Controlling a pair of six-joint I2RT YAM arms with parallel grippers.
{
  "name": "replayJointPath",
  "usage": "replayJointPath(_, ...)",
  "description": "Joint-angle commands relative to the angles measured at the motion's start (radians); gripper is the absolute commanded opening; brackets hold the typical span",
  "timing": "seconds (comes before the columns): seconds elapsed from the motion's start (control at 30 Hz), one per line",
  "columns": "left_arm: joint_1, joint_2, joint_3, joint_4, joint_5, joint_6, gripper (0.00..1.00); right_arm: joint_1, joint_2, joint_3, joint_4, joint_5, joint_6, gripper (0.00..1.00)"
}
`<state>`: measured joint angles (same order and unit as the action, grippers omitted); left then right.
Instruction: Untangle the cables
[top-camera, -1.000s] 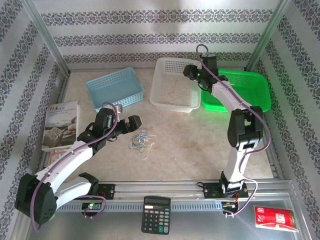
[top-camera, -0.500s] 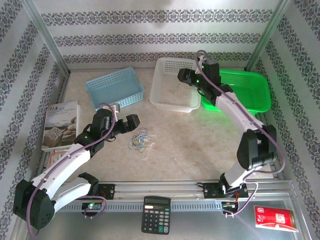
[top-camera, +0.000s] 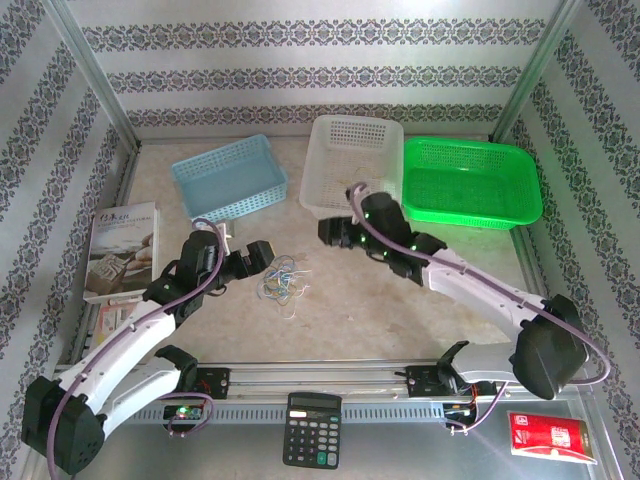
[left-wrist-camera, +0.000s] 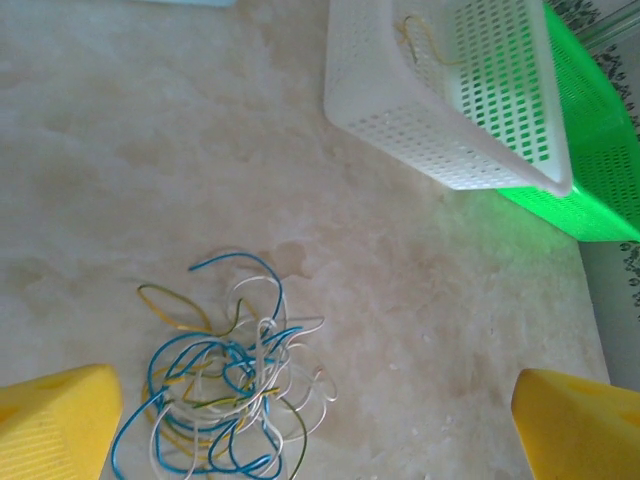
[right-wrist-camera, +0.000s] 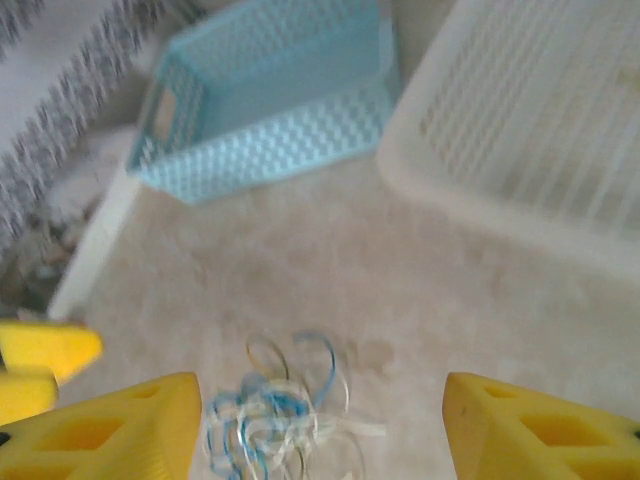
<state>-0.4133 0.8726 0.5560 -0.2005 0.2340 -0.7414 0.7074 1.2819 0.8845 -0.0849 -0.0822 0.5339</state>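
A calculator (top-camera: 313, 443) sits at the near edge. Further in, the cables (top-camera: 281, 281) lie on the table (top-camera: 400, 300) in a loose tangle of blue, tan and white, touched by neither arm. The left gripper (top-camera: 262, 253) hangs just left of them, fingers spread wide. The right gripper (top-camera: 328, 232), likewise released, hovers just beyond them, slightly to the right. Beyond stand a blue basket (top-camera: 228, 176), a white basket (top-camera: 352, 168) and a green basket (top-camera: 470, 182)

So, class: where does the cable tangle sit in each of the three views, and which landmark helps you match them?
Top external: cables left of centre.
Left wrist: cables at bottom left.
Right wrist: cables at bottom centre, blurred.
Shared landmark: white basket, up and right of the cables in every view.
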Motion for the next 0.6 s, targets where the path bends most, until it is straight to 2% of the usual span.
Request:
replayJointPath(0.0,-0.014,-0.015,-0.009,-0.051,0.004,-0.011,1.0,0.083,-0.028,-0.085,0.01,0.112,0.058,0.65)
replayJointPath(0.33,-0.026,0.131,0.045,-0.12,-0.019,0.074,1.0,0.23,-0.011,-0.25,0.068,0.151,0.186,0.63)
replayJointPath(0.57,-0.111,0.248,0.083,-0.172,-0.142,0.116,1.0,0.259,0.057,-0.24,0.118,0.135,0.21,0.6)
